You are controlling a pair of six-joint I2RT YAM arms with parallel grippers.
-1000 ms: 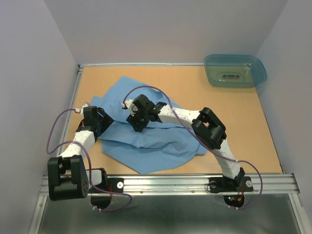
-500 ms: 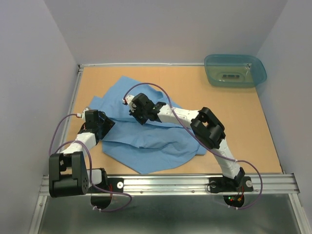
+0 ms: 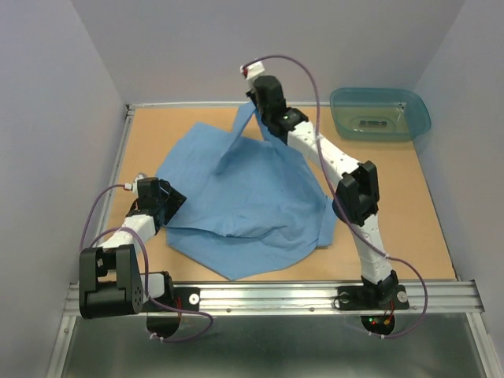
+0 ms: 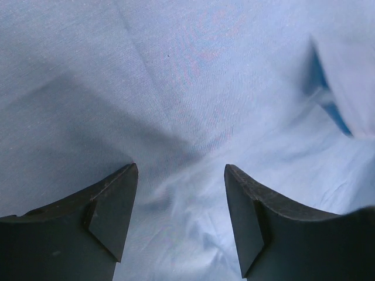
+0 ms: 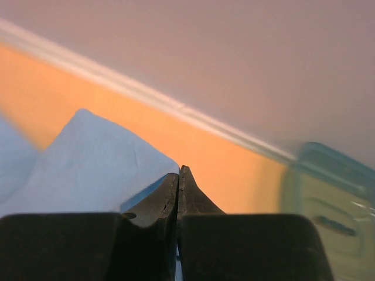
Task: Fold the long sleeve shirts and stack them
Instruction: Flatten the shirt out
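Up goes the right gripper (image 3: 256, 106), swung from the shirt's middle to the table's far edge with a flap of cloth in tow.
Near left, the left gripper (image 3: 169, 206) sits low over the shirt's left edge, fingers spread above the fabric. The light blue shirt (image 3: 252, 205) lies rumpled across the middle of the table (image 3: 394, 213), one flap drawn up to the far side, where the right gripper's fingers pinch it. A teal tub (image 3: 379, 114) sits far right.

shirt (image 3: 244, 197) centre-left, tub (image 3: 380, 114) behind (far right)
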